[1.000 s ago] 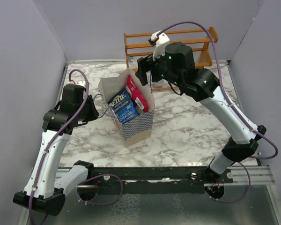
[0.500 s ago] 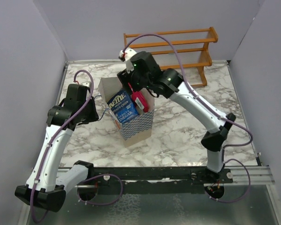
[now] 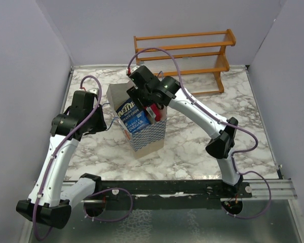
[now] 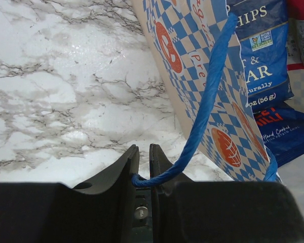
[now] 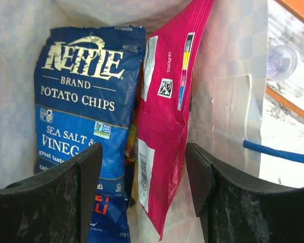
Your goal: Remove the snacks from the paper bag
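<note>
Left end effector: pinching blue cord handle, nearly closed.
Right end effector: hanging open inside paper bag, straddling red packet.
Snacks: sitting inside paper bag standing on bench.

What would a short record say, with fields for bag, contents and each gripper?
bag: tan paper bag with blue checkered band, upright
contents: dark blue foil chip packet; big red foil packet
left gripper: shut on thin blue cord handle
right gripper: open at the bag mouth, one finger each side of the red packet
</note>
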Robot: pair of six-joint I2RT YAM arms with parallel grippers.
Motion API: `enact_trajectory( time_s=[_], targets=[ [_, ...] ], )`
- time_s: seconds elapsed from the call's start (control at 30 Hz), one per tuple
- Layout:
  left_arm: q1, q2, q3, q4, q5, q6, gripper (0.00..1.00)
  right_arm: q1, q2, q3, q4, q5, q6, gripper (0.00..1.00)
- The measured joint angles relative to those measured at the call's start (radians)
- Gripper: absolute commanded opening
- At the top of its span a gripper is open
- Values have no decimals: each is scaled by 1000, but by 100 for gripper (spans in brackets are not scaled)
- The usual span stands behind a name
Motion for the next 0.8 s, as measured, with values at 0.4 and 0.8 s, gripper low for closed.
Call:
enact_trajectory(
  time_s=[0.4,0.8],
  targets=[
    [0,0,2,2,-11,0,18,-22,2,-134,84,20,-16,26],
    [0,7,11,8,-15,0,18,-34,29,38,84,-63,-49,1]
  ],
)
